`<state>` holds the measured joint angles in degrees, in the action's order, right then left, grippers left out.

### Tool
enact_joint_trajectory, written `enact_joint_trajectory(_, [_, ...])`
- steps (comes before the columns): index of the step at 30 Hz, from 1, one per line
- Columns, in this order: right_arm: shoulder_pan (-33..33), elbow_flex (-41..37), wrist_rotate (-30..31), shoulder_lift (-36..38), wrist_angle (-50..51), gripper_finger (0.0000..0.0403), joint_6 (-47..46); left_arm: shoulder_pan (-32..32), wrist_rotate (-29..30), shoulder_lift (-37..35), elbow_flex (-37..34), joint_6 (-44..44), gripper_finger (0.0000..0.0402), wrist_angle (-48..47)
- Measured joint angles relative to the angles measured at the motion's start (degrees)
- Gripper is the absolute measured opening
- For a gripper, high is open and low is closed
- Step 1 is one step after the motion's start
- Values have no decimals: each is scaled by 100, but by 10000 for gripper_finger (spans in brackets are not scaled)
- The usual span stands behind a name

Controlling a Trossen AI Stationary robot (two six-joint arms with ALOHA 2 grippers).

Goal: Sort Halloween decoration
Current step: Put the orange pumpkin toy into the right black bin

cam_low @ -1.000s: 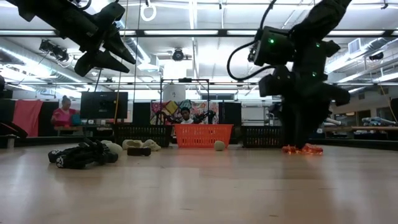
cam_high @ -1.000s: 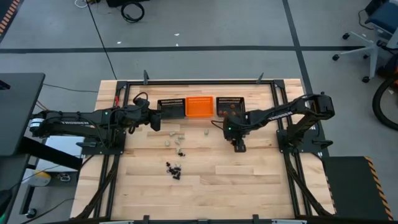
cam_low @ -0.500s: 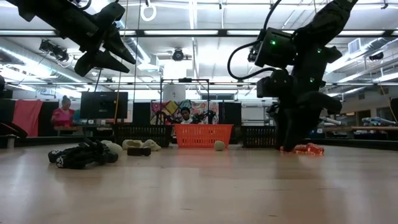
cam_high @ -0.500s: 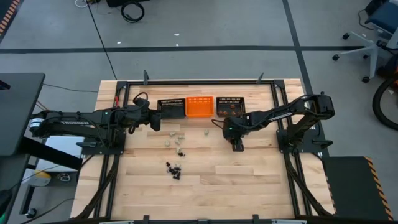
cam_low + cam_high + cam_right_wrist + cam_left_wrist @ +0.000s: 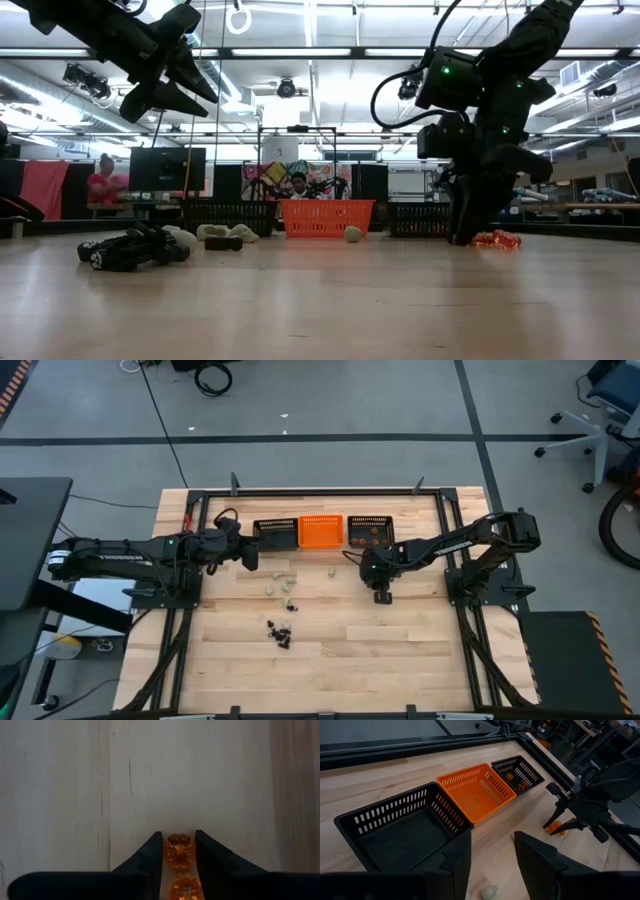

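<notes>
My right gripper (image 5: 381, 596) points down at the table, right of centre, over a small cluster of orange trinkets (image 5: 500, 239). It is shut on one orange trinket (image 5: 179, 851), and a second orange trinket (image 5: 184, 887) lies farther back between the fingers. Pale beige trinkets (image 5: 276, 586) and black trinkets (image 5: 281, 631) lie loose on the wood left of centre. My left gripper (image 5: 252, 557) hovers open and empty in front of the left black basket (image 5: 275, 534). My right gripper pinches the orange trinket by its two opposite sides (image 5: 170, 851) between its two fingers. The fingers come from above, pointing down. The trinket sits on the wood between the fingertips (image 5: 155, 845).
Three mesh baskets stand in a row at the far edge: black at the left, an orange basket (image 5: 321, 531) in the middle, and a black basket (image 5: 370, 531) at the right holding a few orange trinkets. A single beige trinket (image 5: 331, 572) lies before the orange basket. People sit in the room beyond the table.
My right gripper has kept its place, staying low at the orange trinkets, which stay on the wood. My left gripper has kept still.
</notes>
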<state>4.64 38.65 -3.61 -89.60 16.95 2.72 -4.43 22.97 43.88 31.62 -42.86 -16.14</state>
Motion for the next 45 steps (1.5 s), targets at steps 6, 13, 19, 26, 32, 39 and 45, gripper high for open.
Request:
enact_joint_trajectory(6, [-5,465,-48,-46,366,101,303,0,1,0,0,-1,157,0])
enact_joint_trajectory(13, [0,1222,60,-39,761,102,892,0,1,2,0,-7,157,2])
enact_joint_trajectory(19, [81,1766,706,-35,1181,103,1482,0,1,0,0,-47,157,1])
enact_joint_trajectory(26, [438,2092,1848,-31,1383,103,1817,3,1,1,0,-50,157,1])
enact_joint_trajectory(32, [786,2127,2627,-31,1416,103,1890,15,-1,0,0,-124,157,2])
enact_joint_trajectory(39, [1413,2129,2163,-28,1411,103,1830,15,-1,2,0,-134,157,2])
enact_joint_trajectory(45, [1941,2021,1748,-28,1374,103,1786,15,-1,0,0,-146,157,2])
